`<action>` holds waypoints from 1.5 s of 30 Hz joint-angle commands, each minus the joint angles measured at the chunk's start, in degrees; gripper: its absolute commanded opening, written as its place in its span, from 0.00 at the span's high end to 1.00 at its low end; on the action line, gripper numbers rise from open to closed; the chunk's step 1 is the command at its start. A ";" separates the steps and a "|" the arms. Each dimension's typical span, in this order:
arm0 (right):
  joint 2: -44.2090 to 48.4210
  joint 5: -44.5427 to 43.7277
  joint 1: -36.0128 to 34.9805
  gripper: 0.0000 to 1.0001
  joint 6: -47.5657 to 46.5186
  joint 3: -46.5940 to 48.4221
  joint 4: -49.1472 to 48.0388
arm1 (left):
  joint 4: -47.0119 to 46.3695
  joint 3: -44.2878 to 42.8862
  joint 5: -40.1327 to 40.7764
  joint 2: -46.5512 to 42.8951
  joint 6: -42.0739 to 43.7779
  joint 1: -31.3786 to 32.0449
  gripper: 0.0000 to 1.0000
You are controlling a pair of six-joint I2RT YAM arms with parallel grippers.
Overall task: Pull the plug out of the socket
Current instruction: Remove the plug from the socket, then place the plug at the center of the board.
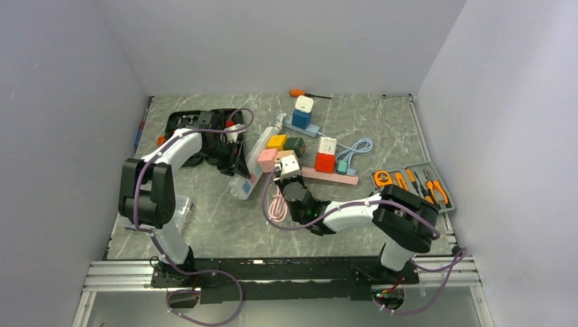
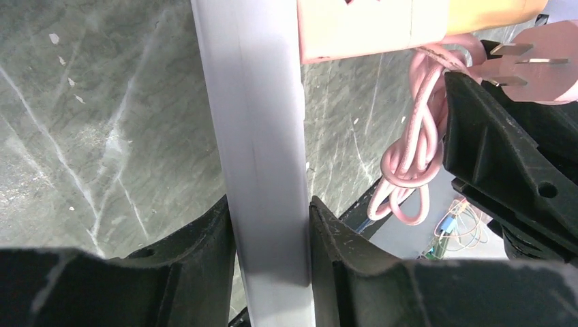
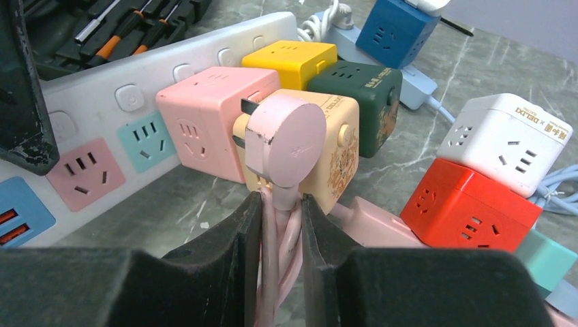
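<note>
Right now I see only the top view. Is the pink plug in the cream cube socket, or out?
Observer: It looks out. Both wrist views show the pink plug with bare prongs, tilted beside the cream cube.
Operator: What does the right gripper hold?
Observer: The right gripper pinches the pink cable just under the plug.
Operator: And the left gripper?
Observer: The left gripper clamps the white power strip, touching both of its sides.

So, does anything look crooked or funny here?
Yes: the pink plug hangs crooked in front of the cream socket cube, with its metal prongs showing instead of pushed in.
</note>
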State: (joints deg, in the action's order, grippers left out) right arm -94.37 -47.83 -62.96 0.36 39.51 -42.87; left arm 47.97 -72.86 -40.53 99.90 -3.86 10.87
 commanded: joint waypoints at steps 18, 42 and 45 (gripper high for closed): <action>5.16 5.35 -14.15 0.62 23.37 -3.52 27.65 | -4.33 3.32 -3.99 -1.79 2.63 -1.12 0.06; 28.62 21.17 19.74 0.28 53.35 6.40 71.55 | 8.45 -6.31 -5.74 -16.87 16.91 -1.88 0.01; 30.20 25.05 24.30 0.28 56.77 4.17 71.17 | 7.49 -6.51 -1.76 -20.30 19.42 1.69 0.01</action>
State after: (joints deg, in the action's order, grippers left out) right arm -67.16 -28.40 -42.76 49.04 44.66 23.51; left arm 55.51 -77.28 -44.97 83.96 10.46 8.86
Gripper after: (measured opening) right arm 0.719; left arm 0.994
